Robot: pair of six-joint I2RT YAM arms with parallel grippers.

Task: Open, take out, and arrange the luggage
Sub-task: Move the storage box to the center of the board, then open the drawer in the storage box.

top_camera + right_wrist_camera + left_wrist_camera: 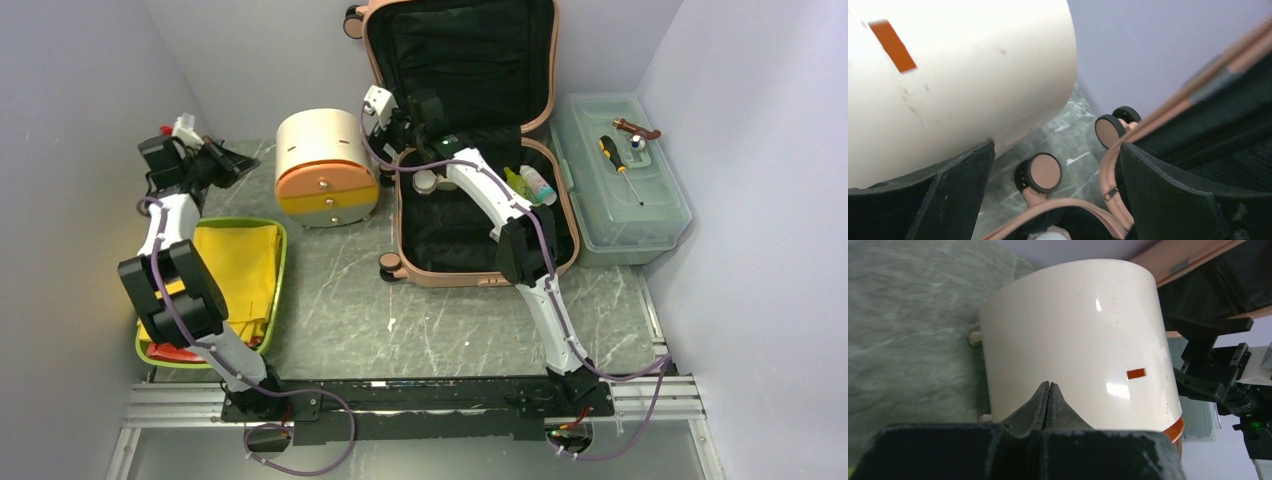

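Reaching toward the back edge of the grey-green marbled counter, I have both arms out. The luggage, salmon-pink with black lining, is the biggest thing on it. It lies open by the back edge, right of the middle, its base flat on the counter and its lid standing up against the back wall. Just beside it, along the right edge, sits a translucent grey-green toolbox. By the left edge, toward the front corner, lies a green tray holding a yellow cloth. A cream half-round box with orange and yellow drawers stands just left of the luggage, near the back edge.

My right hand hangs at the luggage's back left corner, spread as wide as it goes and holding nothing. One finger is beside the cream box and the other is over the black lining, with the pink rim and two dark-tyred wheels showing between them. My left hand is closed tight on nothing, its tips pointing at the cream box's curved wall, short of it.

A screwdriver with a yellow-and-black handle lies on the toolbox lid, and a small white bottle rests in the luggage's base by its right rim.
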